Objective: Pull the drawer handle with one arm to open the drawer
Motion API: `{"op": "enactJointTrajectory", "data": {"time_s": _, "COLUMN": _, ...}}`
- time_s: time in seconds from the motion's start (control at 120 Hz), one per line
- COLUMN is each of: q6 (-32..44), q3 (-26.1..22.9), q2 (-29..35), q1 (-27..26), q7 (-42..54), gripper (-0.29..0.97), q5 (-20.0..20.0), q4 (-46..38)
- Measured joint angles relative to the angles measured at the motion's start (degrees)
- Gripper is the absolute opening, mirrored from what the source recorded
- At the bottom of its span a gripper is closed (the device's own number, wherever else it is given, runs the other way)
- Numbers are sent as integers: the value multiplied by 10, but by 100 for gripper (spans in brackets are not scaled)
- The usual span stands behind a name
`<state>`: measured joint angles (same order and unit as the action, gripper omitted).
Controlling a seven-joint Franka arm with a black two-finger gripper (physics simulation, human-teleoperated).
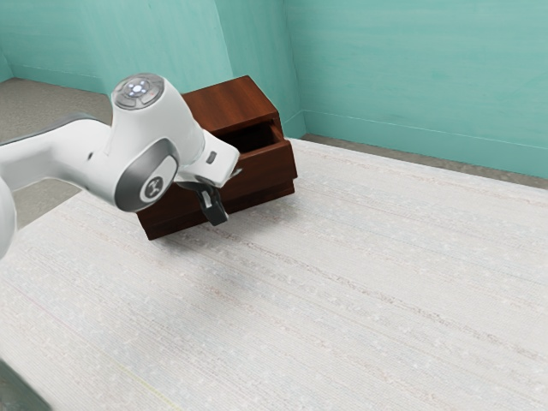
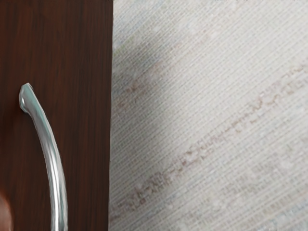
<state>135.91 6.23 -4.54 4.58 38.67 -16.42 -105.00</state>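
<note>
Sitting on desk [image 1: 360, 282]: brown cabinet [image 1: 231, 103], near the far corner.
Drawer [image 1: 264, 163]: pulled partly out, dark gap behind its front.
Handle [image 2: 45, 154]: curved silver bar, close under the hand.
Jaws: at the drawer front; cannot tell whether open or closed.

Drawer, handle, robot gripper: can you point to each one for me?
drawer [image 1: 264, 167]: exterior view, on its brown front panel.
handle [image 2: 51, 154]: wrist view, on the middle of the curved silver bar.
gripper [image 1: 214, 212]: exterior view, on its black lower end, in front of the drawer.
</note>
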Motion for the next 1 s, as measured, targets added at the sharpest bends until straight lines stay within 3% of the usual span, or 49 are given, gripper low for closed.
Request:
{"op": "enactJointTrajectory", "data": {"time_s": 0.475, "q6": 5, "q3": -4, "q2": 47, "q1": -27, "q7": -25, "gripper": 68, "q5": -15, "q4": -61}}
{"op": "enactJointTrajectory", "data": {"time_s": 0.725, "q6": 7, "q3": -15, "q2": 73, "q1": -25, "q7": -38, "gripper": 64, "q5": -21, "q4": -88}}
{"op": "enactJointTrajectory", "data": {"time_s": 1.0, "q6": 6, "q3": -29, "q2": 99, "q1": -15, "q7": -55, "gripper": 67, "q5": -33, "q4": -114}}
